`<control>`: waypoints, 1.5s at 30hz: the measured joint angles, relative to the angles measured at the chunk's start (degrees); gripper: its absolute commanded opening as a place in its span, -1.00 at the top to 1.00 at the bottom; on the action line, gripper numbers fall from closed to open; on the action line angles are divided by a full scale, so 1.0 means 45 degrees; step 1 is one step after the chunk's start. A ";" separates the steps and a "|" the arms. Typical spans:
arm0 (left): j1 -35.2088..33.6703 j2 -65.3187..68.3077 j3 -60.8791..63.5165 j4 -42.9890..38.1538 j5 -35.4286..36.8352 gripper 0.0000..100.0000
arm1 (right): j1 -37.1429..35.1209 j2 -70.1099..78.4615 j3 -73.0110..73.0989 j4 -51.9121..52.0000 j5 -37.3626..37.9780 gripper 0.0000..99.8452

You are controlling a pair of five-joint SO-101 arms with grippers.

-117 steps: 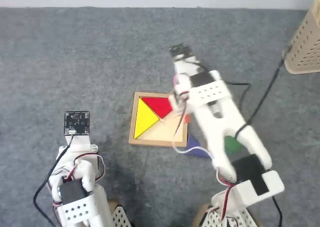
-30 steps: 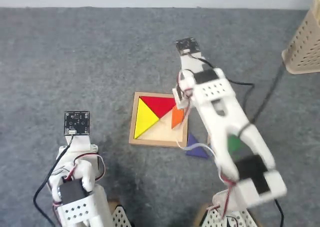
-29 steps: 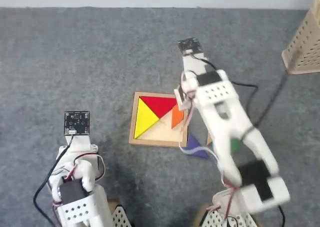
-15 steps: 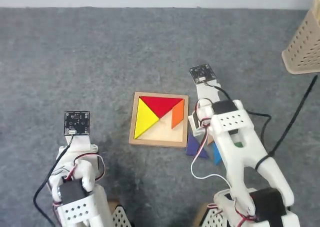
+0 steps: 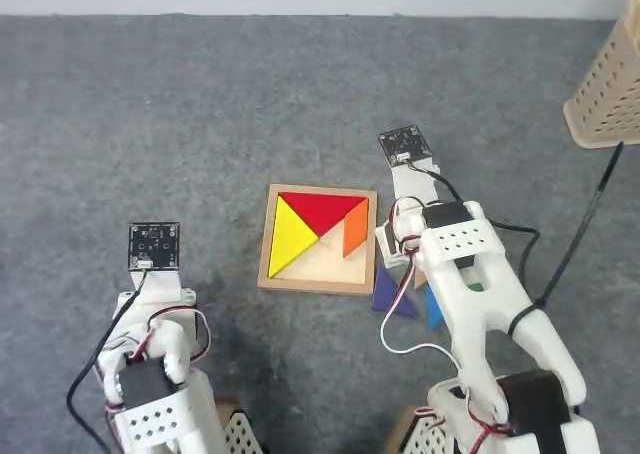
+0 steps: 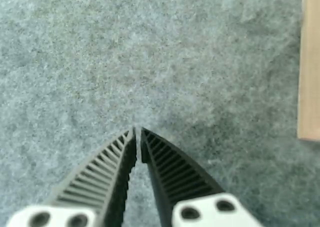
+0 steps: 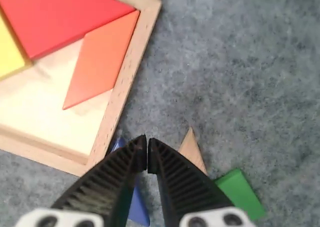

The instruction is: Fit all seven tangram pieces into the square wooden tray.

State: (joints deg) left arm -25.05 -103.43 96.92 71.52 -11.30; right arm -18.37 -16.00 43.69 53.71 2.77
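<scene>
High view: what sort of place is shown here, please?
Probably a robotics lab bench: the left arm and right arm stand mounted at a grey felt-covered table, with a wooden tray holding tangram pieces before them.

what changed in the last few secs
The right gripper set the orange piece into the tray beside the red triangle, let go, and pulled back off the tray toward the loose pieces beside it. The yellow triangle, red triangle, tray and left gripper stayed put.
</scene>
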 measured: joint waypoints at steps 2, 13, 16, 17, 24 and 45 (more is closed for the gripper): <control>0.0000 0.0000 0.0000 0.0000 0.0000 0.97 | 0.0020 0.0000 0.0000 0.0000 0.0000 0.97; 0.0000 0.0000 0.0000 0.0000 0.0000 0.97 | 0.2559 0.0117 -0.0156 0.0293 0.0117 0.75; 0.0000 0.0000 0.0000 0.0000 0.0000 0.97 | 0.2696 0.0117 -0.0234 0.0352 0.0117 0.77; 0.0000 0.0000 0.0000 0.0000 0.0000 0.97 | 0.2657 0.0117 -0.0234 0.0352 0.0117 0.78; 0.0000 0.0000 0.0000 0.0000 0.0000 0.97 | 0.2442 0.0840 -0.0234 0.0352 0.0430 0.77; 0.0000 0.0000 0.0000 0.0000 0.0000 0.97 | 0.1446 0.3223 -0.1348 0.1309 0.0293 0.76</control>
State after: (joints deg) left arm -25.05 -103.43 96.92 71.52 -11.30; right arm -11.87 -1.49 37.63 59.60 4.09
